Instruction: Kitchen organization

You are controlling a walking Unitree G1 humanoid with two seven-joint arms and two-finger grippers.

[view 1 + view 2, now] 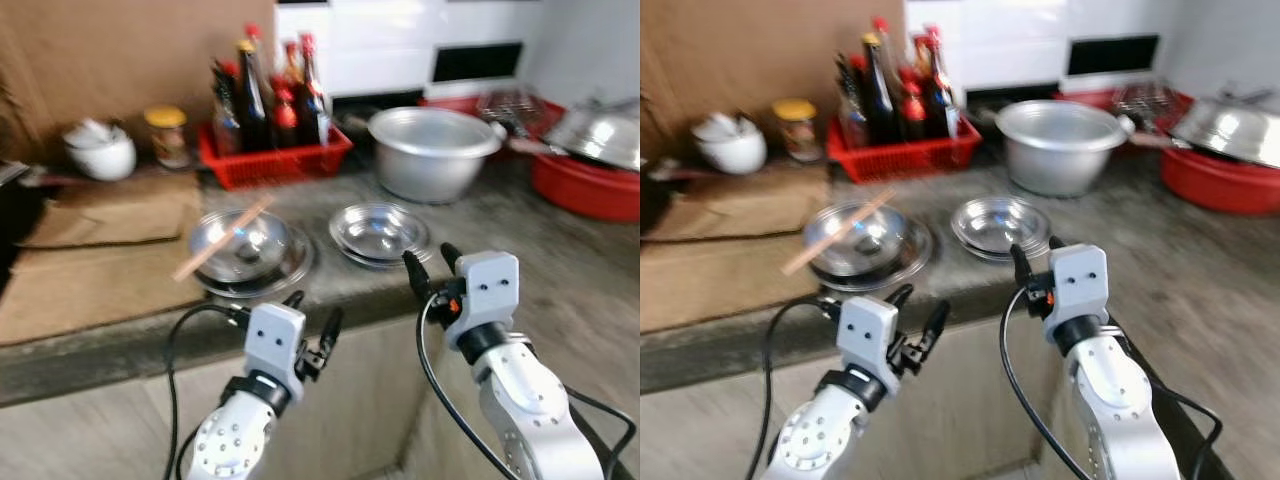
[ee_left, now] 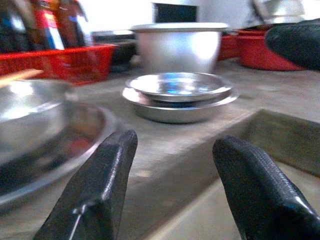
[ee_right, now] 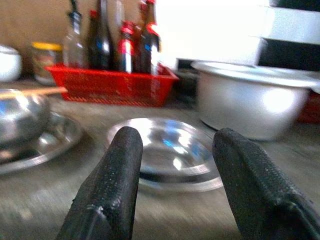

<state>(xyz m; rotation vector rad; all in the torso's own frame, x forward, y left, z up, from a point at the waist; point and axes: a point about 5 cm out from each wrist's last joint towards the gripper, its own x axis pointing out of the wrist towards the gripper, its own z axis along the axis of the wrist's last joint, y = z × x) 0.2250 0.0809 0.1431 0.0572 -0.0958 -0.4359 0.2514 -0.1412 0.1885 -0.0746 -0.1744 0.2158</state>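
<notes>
Both tools are hanging nearest the camera, in front of the edge of the grey surface [image 1: 560, 270]. At 7 o'clock the left tool [image 1: 312, 322] is holding its fingers [image 2: 95, 195] spread apart with nothing between them, pointing up toward the surface edge. At 5 o'clock the right tool [image 1: 432, 263] is likewise standing open and empty, its tips reaching just over the edge, below the small steel dishes [image 1: 380, 232].

Those dishes are sitting stacked near the middle of the surface. At their 9 o'clock a steel bowl [image 1: 240, 243] is resting on a wider steel plate [image 1: 290, 272], and a wooden stick [image 1: 222, 238] is lying tilted across the bowl's rim; the blur is making it hard to tell whether it is one chopstick or two. At 12 o'clock a red basket [image 1: 275, 160] is holding dark sauce bottles [image 1: 250, 95] upright. A large metal pot [image 1: 432, 152] is standing at 1 o'clock, and a red basin [image 1: 590, 185] with a steel lid [image 1: 600, 130] on it is sitting at 2 o'clock. At 10 o'clock a white bowl [image 1: 100, 150] and a yellow-capped jar [image 1: 167, 135] are standing near the brown wall.
</notes>
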